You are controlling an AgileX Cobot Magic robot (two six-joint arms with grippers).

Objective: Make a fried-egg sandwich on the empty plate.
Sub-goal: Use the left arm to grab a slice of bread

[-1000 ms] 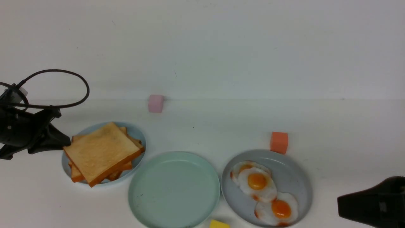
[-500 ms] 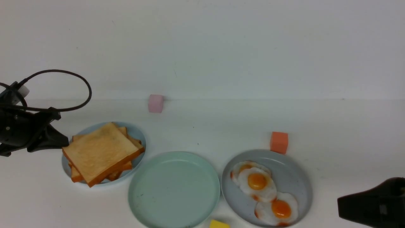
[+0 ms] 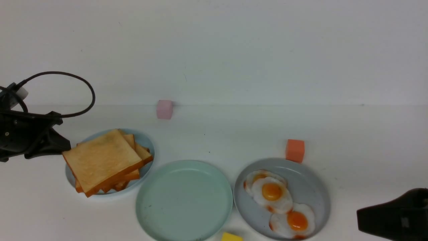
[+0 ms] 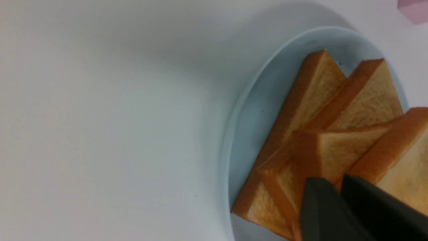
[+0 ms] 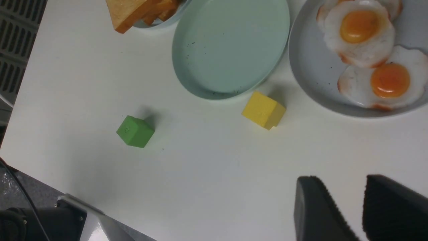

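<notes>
From the front, the left pincer [image 3: 68, 148] sits at 9 o'clock of the surface [image 3: 214, 134], its tip at the left corner of the top toast slice [image 3: 100, 159]. That slice has just slid toward the pincer and now overhangs the pale blue plate [image 3: 147, 142] past its 8 o'clock rim. The slices under it have stayed put, and the arm has drawn back a little. I read this as the first slice coming loose from the pile, the opening step of the sandwich. The mint plate [image 3: 184, 201] lies bare at 6 o'clock, with the grey-blue plate [image 3: 316, 187] of fried eggs [image 3: 271, 191] at its 3 o'clock; nothing is built yet. The right pincer [image 3: 359, 214] waits at 4 o'clock. The left wrist view shows the fingers over the fanned slices with only a thin slit between them; whether they are clamped on a crust I cannot tell. The right wrist view shows that pincer's fingers apart, holding nothing, well clear of the mint plate.
</notes>
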